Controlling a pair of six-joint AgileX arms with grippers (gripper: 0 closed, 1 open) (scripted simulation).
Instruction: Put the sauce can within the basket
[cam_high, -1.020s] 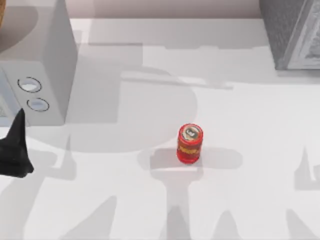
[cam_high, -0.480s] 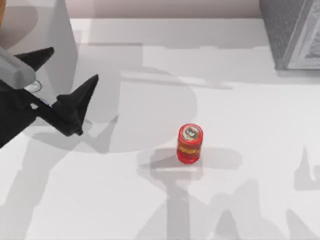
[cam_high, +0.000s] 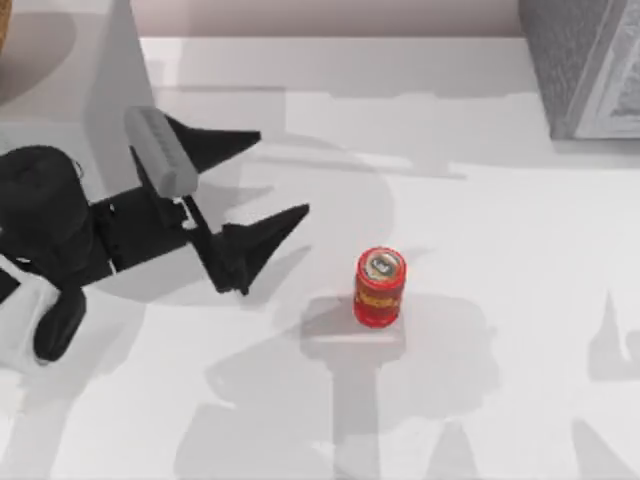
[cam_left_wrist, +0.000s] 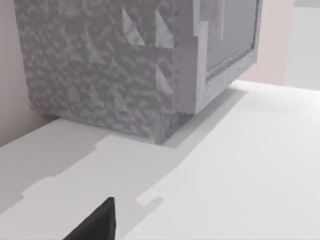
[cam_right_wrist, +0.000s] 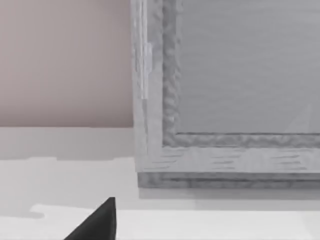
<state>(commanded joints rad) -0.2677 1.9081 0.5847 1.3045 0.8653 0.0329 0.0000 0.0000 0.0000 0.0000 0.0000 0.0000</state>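
Note:
The sauce can (cam_high: 380, 287) stands upright near the middle of the table, red with a yellow-orange band and a silvery top. My left gripper (cam_high: 282, 171) is open to the can's left and slightly behind it. Its two black pointed fingers are spread wide and a clear gap separates them from the can. One of its black fingertips (cam_left_wrist: 97, 224) shows in the left wrist view. The right wrist view has a single black fingertip (cam_right_wrist: 100, 220) of my right gripper at its edge. The basket is mostly out of view, only its brown edge showing at the top left corner.
A pale grey box (cam_high: 60, 100) with two round marks stands at the table's left, partly behind my left arm. A speckled grey box (cam_high: 585, 65) with a framed front (cam_right_wrist: 225, 75) stands at the back right, also in the left wrist view (cam_left_wrist: 115, 65).
My left arm has swung in from the left edge toward the can, its open fingers now much nearer to it. The can has not moved.

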